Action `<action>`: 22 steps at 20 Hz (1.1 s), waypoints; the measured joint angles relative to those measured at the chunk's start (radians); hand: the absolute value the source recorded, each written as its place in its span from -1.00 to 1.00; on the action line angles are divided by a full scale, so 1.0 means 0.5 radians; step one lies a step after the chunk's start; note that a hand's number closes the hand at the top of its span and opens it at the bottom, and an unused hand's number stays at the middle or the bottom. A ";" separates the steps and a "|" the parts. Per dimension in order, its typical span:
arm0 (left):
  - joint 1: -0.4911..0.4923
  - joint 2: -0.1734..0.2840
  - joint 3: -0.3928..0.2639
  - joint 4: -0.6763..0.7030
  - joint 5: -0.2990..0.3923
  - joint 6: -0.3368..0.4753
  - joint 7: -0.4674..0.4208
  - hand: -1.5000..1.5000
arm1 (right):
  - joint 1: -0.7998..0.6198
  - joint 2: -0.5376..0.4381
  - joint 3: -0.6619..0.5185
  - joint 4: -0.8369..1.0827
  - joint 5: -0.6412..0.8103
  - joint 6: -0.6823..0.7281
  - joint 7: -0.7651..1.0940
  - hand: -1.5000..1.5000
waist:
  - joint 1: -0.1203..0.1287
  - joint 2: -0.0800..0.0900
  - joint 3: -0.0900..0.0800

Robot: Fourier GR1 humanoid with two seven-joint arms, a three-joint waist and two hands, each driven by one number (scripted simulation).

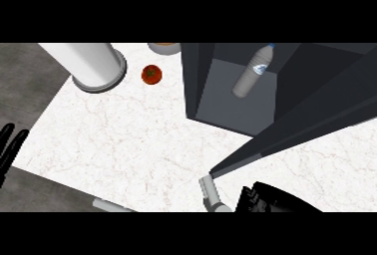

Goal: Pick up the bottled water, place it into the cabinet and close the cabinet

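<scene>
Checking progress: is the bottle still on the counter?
No, the bottle stands inside the open cabinet, and neither hand holds it.

A: Where is there free room?
B: The desk (132, 144) lies bare across its middle and left.
A: And in the way?
B: The open cabinet door (309, 124) slants across the right. A white cylinder (92, 64) and a tomato (151, 74) stand near the far edge.

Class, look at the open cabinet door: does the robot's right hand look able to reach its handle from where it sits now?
Probably yes: the right hand lies just beside the handle at the cabinet door's free edge, nothing between them.
</scene>
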 measured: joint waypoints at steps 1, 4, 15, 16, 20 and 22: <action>0.002 0.000 0.002 0.008 0.001 -0.004 0.000 -1.00 | -0.058 0.030 -0.012 0.052 -0.014 -0.008 0.029 1.00 | -0.001 -0.003 0.001; -0.002 -0.002 0.009 0.025 0.011 -0.006 0.002 -1.00 | -0.261 0.166 -0.069 0.251 -0.007 -0.115 0.131 1.00 | -0.018 -0.013 0.007; 0.016 -0.023 0.044 0.107 0.034 -0.028 -0.014 -1.00 | -1.121 0.535 -0.435 1.090 0.228 -0.758 0.302 1.00 | -0.110 -0.037 0.029; 0.023 -0.027 0.047 0.113 0.034 -0.032 -0.017 -1.00 | -1.179 0.551 -0.444 1.162 0.231 -0.800 0.302 1.00 | -0.111 -0.039 0.030; 0.027 -0.037 0.053 0.127 0.042 -0.050 -0.023 -1.00 | -1.301 0.594 -0.436 1.333 0.169 -0.956 0.305 -1.00 | -0.143 -0.062 0.037; 0.035 -0.045 0.052 0.125 0.042 -0.054 -0.027 -1.00 | -1.337 0.593 -0.427 1.390 0.121 -1.022 0.300 -1.00 | -0.151 -0.071 0.039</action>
